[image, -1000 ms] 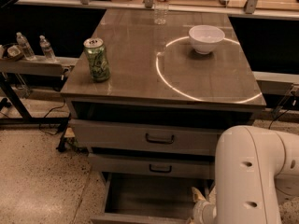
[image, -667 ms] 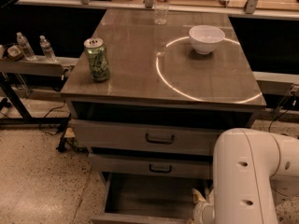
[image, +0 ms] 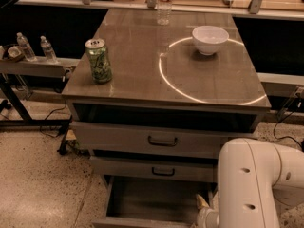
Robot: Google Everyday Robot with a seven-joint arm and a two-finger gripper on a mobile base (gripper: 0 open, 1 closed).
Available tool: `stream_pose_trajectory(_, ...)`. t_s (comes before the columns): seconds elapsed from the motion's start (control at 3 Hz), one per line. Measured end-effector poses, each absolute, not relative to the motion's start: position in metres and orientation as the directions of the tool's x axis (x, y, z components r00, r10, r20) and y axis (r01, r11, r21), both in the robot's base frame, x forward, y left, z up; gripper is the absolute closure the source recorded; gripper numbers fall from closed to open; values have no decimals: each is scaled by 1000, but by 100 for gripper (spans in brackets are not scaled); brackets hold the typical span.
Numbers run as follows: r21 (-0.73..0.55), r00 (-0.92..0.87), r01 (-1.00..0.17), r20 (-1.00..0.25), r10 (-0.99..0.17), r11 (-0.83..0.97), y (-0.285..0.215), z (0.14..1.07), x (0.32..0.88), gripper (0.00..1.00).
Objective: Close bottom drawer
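The bottom drawer [image: 151,199] is pulled out at the foot of the grey cabinet, its empty inside facing up and its front panel [image: 137,222] at the picture's lower edge; its handle is out of view. My white arm [image: 251,184] fills the lower right. My gripper [image: 203,204] is low at the drawer's right side, inside its right front corner. It is mostly hidden by the arm, and only a small tan part of it shows.
The middle drawer [image: 164,171] and top drawer [image: 161,140] are pushed in. On the cabinet top [image: 142,46] stand a green can [image: 99,61], a white bowl [image: 210,39] and a clear bottle [image: 164,4]. A side shelf [image: 33,66] with bottles is at left, with cables on the floor.
My arm has edged slightly down. The bottom drawer stays pulled out as before.
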State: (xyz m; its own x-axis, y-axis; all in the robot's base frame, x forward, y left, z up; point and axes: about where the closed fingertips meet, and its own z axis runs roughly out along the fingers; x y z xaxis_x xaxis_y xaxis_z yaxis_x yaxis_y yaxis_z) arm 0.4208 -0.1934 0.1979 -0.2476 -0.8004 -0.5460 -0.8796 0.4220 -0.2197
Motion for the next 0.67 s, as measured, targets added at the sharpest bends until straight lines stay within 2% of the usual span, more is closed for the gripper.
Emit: stream_pose_trajectory(0.67,-248,-218,-871,-577,-787,423,-192,200,434,47)
